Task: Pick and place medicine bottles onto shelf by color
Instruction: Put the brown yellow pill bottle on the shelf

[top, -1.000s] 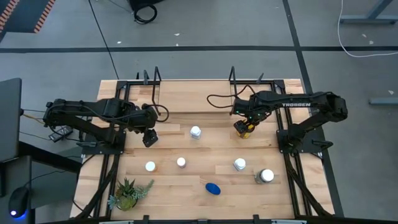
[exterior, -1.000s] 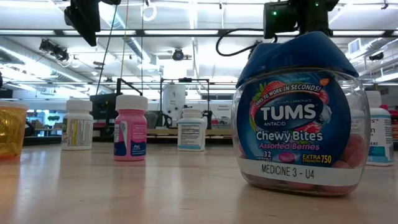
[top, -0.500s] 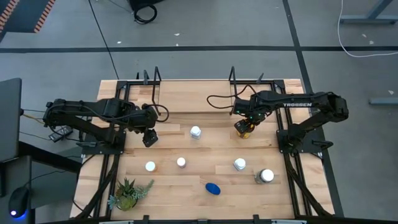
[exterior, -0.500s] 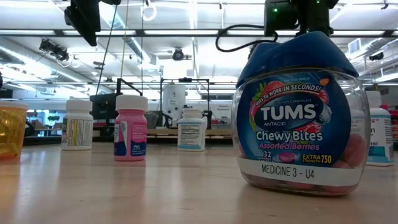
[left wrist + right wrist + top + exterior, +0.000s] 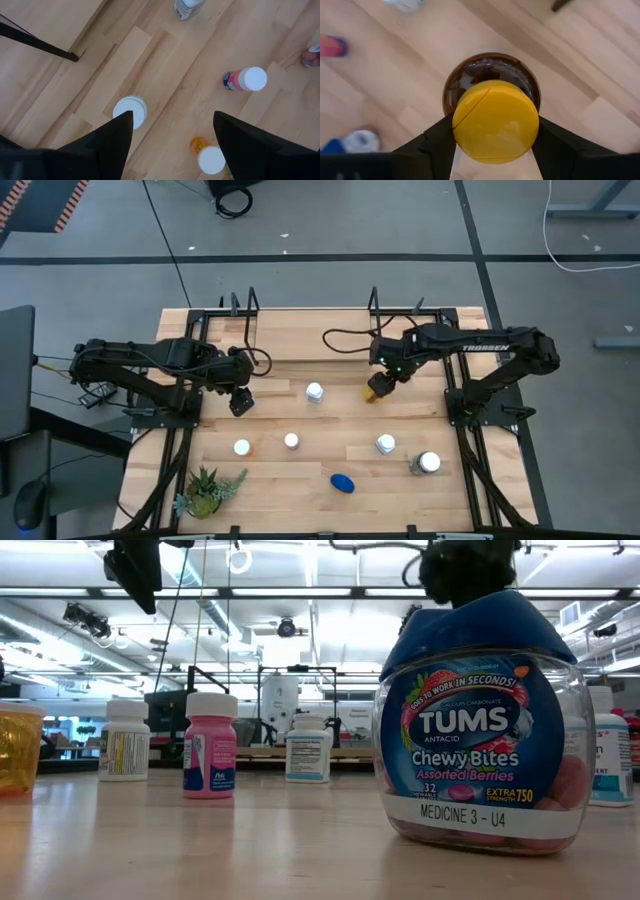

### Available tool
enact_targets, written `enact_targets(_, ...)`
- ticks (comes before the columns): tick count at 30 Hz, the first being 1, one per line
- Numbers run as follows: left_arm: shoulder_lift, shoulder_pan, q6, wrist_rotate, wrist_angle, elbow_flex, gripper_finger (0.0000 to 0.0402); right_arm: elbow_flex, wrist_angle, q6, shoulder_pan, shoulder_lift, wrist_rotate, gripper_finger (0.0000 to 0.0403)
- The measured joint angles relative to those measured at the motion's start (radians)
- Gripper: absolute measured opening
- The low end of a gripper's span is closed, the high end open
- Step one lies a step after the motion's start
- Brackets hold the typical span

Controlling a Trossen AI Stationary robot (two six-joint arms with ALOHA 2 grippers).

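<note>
R tool (image 5: 495, 145) clamps yellow-cap bottle (image 5: 495, 120) above table (image 5: 300, 480); L tool (image 5: 170, 145) wide, empty.

Yellow-capped amber bottle (image 5: 495, 120) gripped, white bottles (image 5: 315, 392) upright

You have a small potted green plant (image 5: 205, 492) at the near-left corner of the wooden tabletop (image 5: 300, 470), standing just inside the near edge. Off the table's left edge sits a dark monitor (image 5: 15, 370) — below it, a black mouse (image 5: 30, 505). On the grey floor beyond the far edge lies a coiled black cable (image 5: 235, 198), and a white cable (image 5: 585, 230) loops at the far right.
</note>
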Motion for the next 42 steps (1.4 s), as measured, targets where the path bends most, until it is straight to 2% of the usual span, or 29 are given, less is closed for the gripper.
enact_targets(6,0.0,0.0,0.019,0.0,0.008,0.0,0.0282,0.167,-0.026,-0.051,0.024,0.062,0.01,0.0224)
enact_targets(10,0.0,0.0,0.032,0.0,0.025,0.0,0.0282,0.328,-0.065,-0.149,0.025,0.176,0.014,0.0224)
enact_targets(16,0.0,0.0,0.031,0.0,0.024,0.0,0.0282,0.568,-0.201,-0.339,0.008,0.361,0.104,0.0224)
enact_targets(19,0.0,0.0,0.031,0.0,0.024,0.0,0.0282,0.646,-0.235,-0.424,-0.023,0.431,0.137,0.0224)
enact_targets(28,0.0,0.0,0.023,0.0,0.024,0.0,0.0282,0.678,-0.227,-0.571,-0.19,0.523,0.189,0.023)
enact_targets(34,0.0,0.0,0.023,0.0,0.023,0.0,0.0282,0.678,-0.134,-0.735,-0.306,0.526,0.2,0.0227)
enact_targets(42,0.0,0.0,0.018,0.069,0.022,0.0,0.0282,0.677,-0.045,-0.936,-0.441,0.526,0.185,0.0226)
